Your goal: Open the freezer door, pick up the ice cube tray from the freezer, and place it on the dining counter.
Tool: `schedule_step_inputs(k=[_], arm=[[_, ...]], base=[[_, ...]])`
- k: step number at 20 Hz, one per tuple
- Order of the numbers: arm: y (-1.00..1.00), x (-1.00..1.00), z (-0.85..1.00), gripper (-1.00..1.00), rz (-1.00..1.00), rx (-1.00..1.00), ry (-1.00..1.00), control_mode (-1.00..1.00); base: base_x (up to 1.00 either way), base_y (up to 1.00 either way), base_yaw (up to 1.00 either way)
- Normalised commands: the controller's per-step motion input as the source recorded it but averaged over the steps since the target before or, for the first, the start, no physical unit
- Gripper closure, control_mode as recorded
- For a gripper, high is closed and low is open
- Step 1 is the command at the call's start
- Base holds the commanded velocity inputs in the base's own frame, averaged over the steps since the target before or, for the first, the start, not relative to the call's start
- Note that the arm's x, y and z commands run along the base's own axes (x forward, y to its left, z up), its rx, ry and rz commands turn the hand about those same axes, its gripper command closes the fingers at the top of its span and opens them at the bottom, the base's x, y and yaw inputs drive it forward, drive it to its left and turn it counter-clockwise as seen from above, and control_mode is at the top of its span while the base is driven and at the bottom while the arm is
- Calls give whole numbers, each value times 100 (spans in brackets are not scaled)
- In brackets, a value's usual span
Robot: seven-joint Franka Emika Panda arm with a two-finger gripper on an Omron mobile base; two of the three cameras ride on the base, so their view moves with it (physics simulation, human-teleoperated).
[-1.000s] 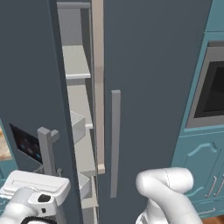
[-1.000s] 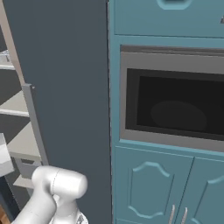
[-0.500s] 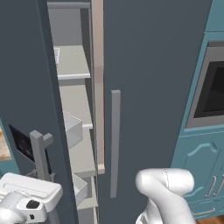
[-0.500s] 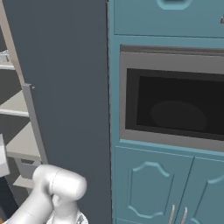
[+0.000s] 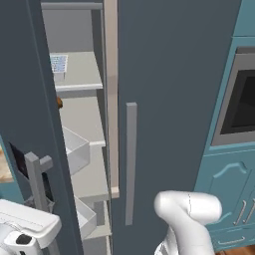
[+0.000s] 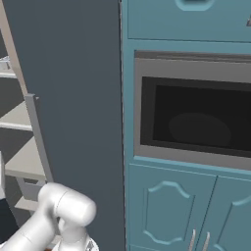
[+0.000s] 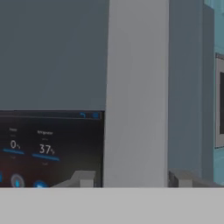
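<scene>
The freezer door point(image 5: 25, 99) stands partly open, its black control panel point(image 7: 43, 148) lit blue. My gripper point(image 7: 131, 179) is shut on the door's vertical grey bar handle point(image 7: 136, 96), which runs between the two fingertips point(image 7: 83, 178). That handle point(image 5: 35, 184) also shows at the lower left of the left base view. Inside the freezer point(image 5: 82, 149), the ice cube tray point(image 5: 58, 63) lies on an upper light grey shelf, far from the gripper. I cannot tell whether the brown-beige sliver point(image 5: 4, 169) at the left edge is the dining counter.
A small brown ball point(image 5: 59, 103) sits on the shelf under the tray, and white bins point(image 5: 74, 149) lie lower down. The plain dark door point(image 5: 174, 99) with its bar handle point(image 5: 131, 164) stays closed. A built-in oven point(image 6: 196, 112) and teal cabinets point(image 6: 171, 215) stand to the right.
The freezer door has swung wider open, showing more of the shelves and the tray. My hand has moved left and down with the handle.
</scene>
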Motion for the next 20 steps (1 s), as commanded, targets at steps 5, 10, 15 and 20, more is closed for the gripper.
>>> schedule_step_inputs(k=[5,10,15,20], arm=[[34,-1,0,100,0,0,0,-100],[27,0,0,100,0,0,0,-100],[26,0,0,-100,0,0,0,-100],[4,0,0,-100,0,0,0,-100]], base=[[0,0,0],[0,0,0],[0,0,0],[0,0,0]])
